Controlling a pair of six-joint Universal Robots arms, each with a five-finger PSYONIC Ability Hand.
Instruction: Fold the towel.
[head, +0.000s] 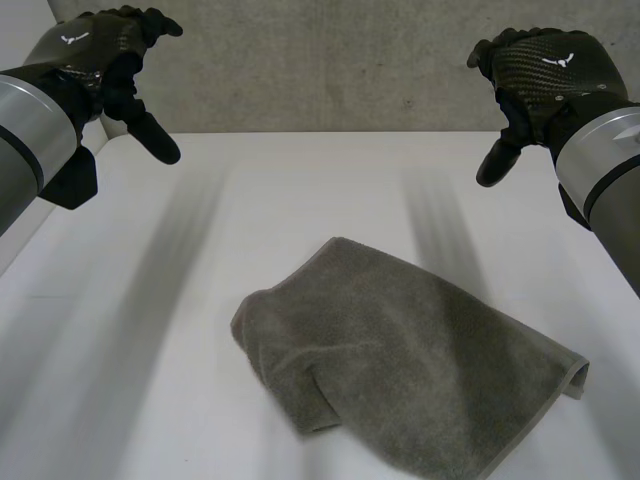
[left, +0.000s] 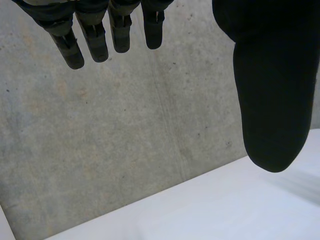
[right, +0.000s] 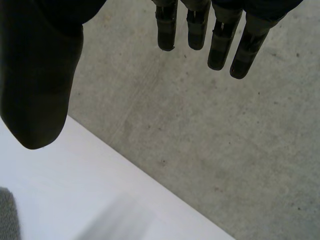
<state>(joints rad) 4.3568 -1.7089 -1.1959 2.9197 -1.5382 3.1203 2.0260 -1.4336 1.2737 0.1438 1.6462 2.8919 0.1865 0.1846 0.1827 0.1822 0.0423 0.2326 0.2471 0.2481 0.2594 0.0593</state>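
Grey terry towel (head: 400, 360) rumpled on smooth white table (head: 130, 330); left hand (head: 95, 55), right hand (head: 545, 70) aloft, both released.

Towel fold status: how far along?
Done: the towel looks loosely doubled over, with a rounded fold at its left end, but it lies skewed and rumpled on the table. In hand: nothing. The left hand and right hand hover open above the table's far side, clear of it. Left: probably a neater, squared fold, though that is a judgement.
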